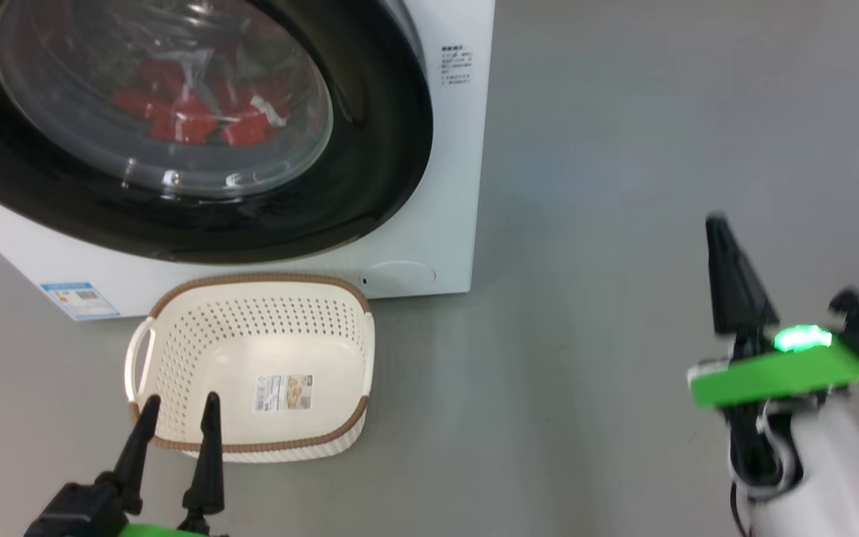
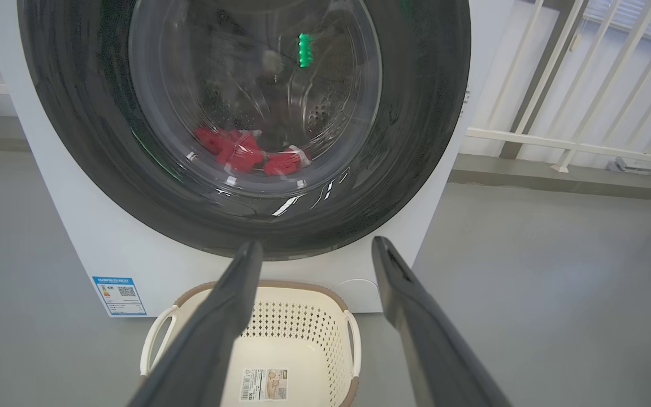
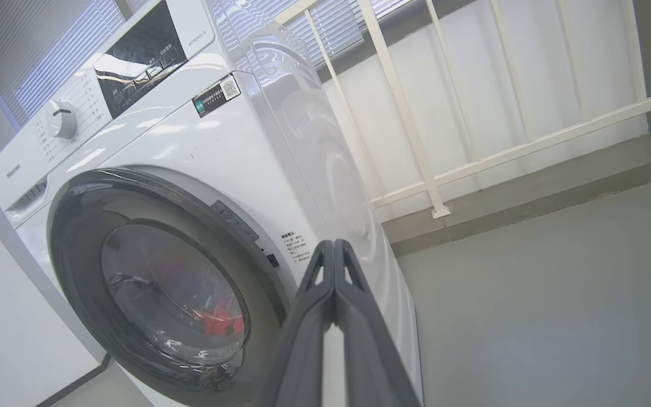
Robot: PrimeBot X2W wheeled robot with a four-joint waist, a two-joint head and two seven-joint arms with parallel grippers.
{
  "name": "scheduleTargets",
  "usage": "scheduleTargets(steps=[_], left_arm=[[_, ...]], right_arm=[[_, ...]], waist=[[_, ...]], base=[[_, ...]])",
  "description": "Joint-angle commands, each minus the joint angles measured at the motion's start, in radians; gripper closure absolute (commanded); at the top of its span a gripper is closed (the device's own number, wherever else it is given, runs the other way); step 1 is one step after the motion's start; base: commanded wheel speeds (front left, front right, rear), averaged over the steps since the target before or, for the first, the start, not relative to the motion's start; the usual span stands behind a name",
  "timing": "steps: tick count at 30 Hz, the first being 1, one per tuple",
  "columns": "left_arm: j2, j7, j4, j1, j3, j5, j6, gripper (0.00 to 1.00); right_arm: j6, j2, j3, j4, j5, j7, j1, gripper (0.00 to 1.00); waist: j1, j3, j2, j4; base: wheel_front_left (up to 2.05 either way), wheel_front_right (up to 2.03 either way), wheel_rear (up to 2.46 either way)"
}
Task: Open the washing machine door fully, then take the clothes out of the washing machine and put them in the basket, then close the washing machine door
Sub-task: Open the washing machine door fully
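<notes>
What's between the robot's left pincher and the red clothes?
In the left wrist view, past the left gripper come the basket, then the shut washing machine door; the clothes lie behind its glass.

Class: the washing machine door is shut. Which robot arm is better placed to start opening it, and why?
Probably right. The right gripper, fingers shut, points at the right edge of the washing machine door; the left gripper hangs open low by the basket, below the door.
</notes>
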Motion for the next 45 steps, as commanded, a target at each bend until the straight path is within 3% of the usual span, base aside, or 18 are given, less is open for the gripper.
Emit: scheduleTargets(steps=[1, 17, 26, 38, 45], left_arm=[[0.019, -0.012, -0.028, -0.042, 0.025, 0.011, -0.003, 0.00], [0.031, -0.012, -0.039, -0.136, -0.020, -0.006, -0.003, 0.00], [0.031, -0.012, -0.042, -0.172, -0.033, -0.015, -0.003, 0.00], [0.026, -0.012, -0.034, -0.222, -0.063, -0.034, -0.003, 0.00], [0.026, -0.012, -0.038, -0.253, -0.076, -0.046, -0.003, 0.00]], right_arm=[[0.002, -0.013, 0.034, -0.031, 0.032, -0.012, -0.061, 1.00], [0.002, -0.113, 0.109, 0.006, 0.209, -0.012, -0.424, 1.00], [0.002, -0.165, 0.217, 0.098, 0.350, -0.006, -0.589, 1.00], [0.002, -0.280, 0.375, 0.215, 0.741, 0.249, -0.809, 1.00], [0.002, -0.278, 0.391, 0.294, 0.938, 0.468, -0.902, 1.00]], waist=[[0.0000, 0.019, 0.0000, 0.010], [0.0000, 0.127, 0.0000, 0.093], [0.0000, 0.187, 0.0000, 0.130], [0.0000, 0.273, 0.0000, 0.195], [0.0000, 0.321, 0.0000, 0.216]], base=[[0.00, 0.00, 0.00], [0.00, 0.00, 0.00], [0.00, 0.00, 0.00], [0.00, 0.00, 0.00], [0.00, 0.00, 0.00]])
